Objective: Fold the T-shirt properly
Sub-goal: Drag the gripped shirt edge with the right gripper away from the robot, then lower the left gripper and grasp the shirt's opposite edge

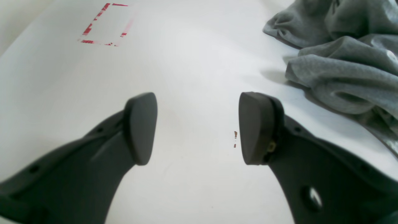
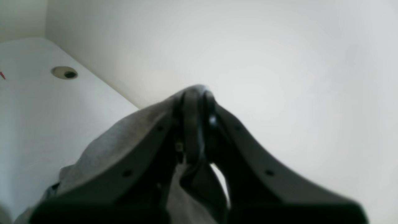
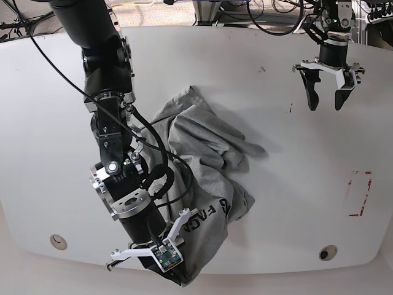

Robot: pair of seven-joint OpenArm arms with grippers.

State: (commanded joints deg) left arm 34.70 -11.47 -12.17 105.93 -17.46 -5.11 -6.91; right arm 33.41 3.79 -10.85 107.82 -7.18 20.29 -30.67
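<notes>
The heather-grey T-shirt (image 3: 202, 153) lies crumpled in the middle of the white table (image 3: 295, 184), with black "FACE" lettering (image 3: 212, 218) showing near the front. My right gripper (image 2: 196, 93) is shut on a fold of the T-shirt (image 2: 124, 143) and holds it lifted at the table's front edge; in the base view it (image 3: 175, 273) is mostly hidden by its wrist. My left gripper (image 3: 325, 103) hangs open and empty at the far right, apart from the shirt. In the left wrist view it (image 1: 197, 127) is above bare table, with the T-shirt (image 1: 342, 62) to its right.
A red tape rectangle (image 3: 359, 193) marks the table's right side and also shows in the left wrist view (image 1: 105, 25). Round holes sit near the front corners (image 3: 58, 241) (image 3: 327, 252). Cables and equipment line the back edge (image 3: 264, 12).
</notes>
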